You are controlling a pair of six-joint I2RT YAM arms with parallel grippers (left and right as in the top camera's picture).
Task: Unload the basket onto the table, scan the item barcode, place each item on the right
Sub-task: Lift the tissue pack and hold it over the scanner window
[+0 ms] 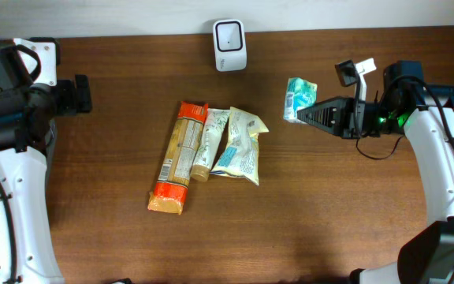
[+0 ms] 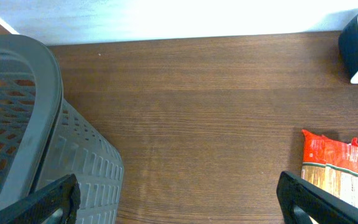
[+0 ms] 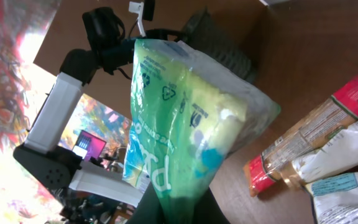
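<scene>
On the right side of the overhead view, the right gripper (image 1: pixel 296 117) is clenched on a small green bag (image 1: pixel 300 93), to the right of the white scanner (image 1: pixel 229 44). It pinches only one edge, so the bag could slip out or hang with its barcode turned away.

In the left wrist view, the left gripper (image 2: pixel 178 186) is spread wide and holds nothing, beside a grey basket (image 2: pixel 23 124).

In the right wrist view, the bag fills the middle. It is crinkly, printed green plastic with yellow areas on it.

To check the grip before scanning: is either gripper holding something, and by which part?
The right gripper pinches the green-and-yellow plastic pouch by one end; the open left gripper holds nothing.
</scene>
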